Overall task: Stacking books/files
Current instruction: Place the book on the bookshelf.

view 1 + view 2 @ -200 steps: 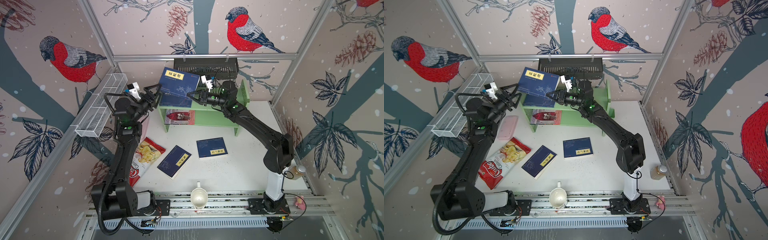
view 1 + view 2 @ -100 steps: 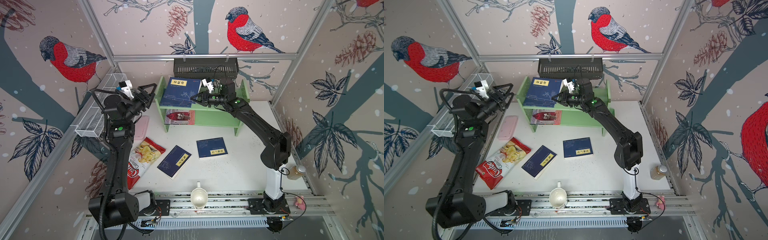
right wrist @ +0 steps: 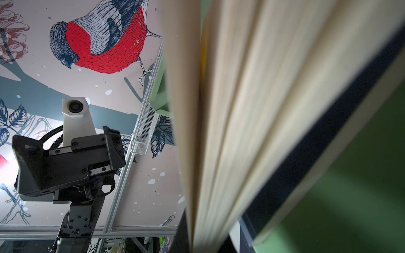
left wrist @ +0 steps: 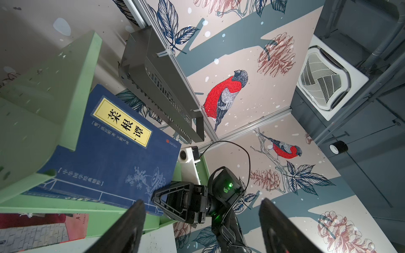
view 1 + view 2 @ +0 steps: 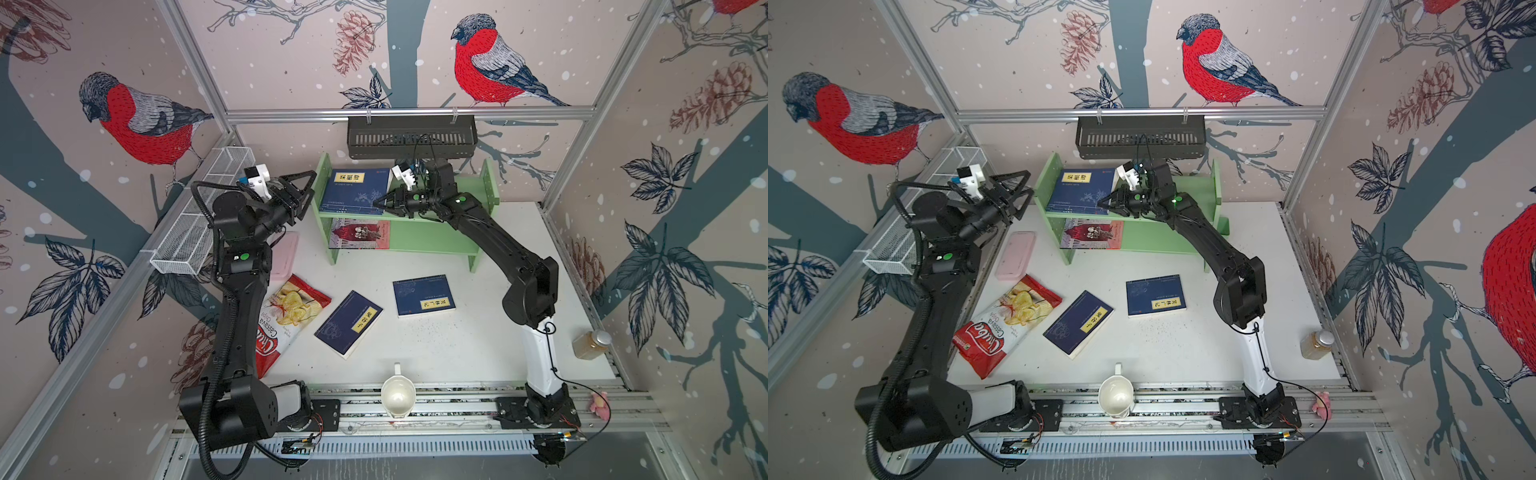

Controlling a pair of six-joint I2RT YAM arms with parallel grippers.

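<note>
A navy book (image 5: 357,191) (image 5: 1081,191) (image 4: 114,151) with a yellow label lies flat on the green shelf's (image 5: 436,243) top board, on another navy book. My right gripper (image 5: 380,203) (image 5: 1104,202) (image 3: 208,236) is shut on its right edge, and the cream page edges (image 3: 230,109) fill the right wrist view. My left gripper (image 5: 311,187) (image 5: 1028,183) (image 4: 201,201) hangs open and empty just left of the shelf's end. A pink-and-red book (image 5: 360,233) (image 5: 1094,234) lies on the lower board. Two more navy books (image 5: 349,323) (image 5: 424,295) rest on the table.
A red crisp bag (image 5: 286,320) and a pink flat case (image 5: 284,253) lie by the left arm. A white jug (image 5: 398,395) stands at the front edge and a bottle (image 5: 590,343) at the right. A black basket (image 5: 411,137) hangs over the shelf. A wire basket (image 5: 203,216) lines the left wall.
The right gripper has lowered the tilted navy book flat onto the shelf's top board. The left gripper has drawn back to the left, away from the book.
</note>
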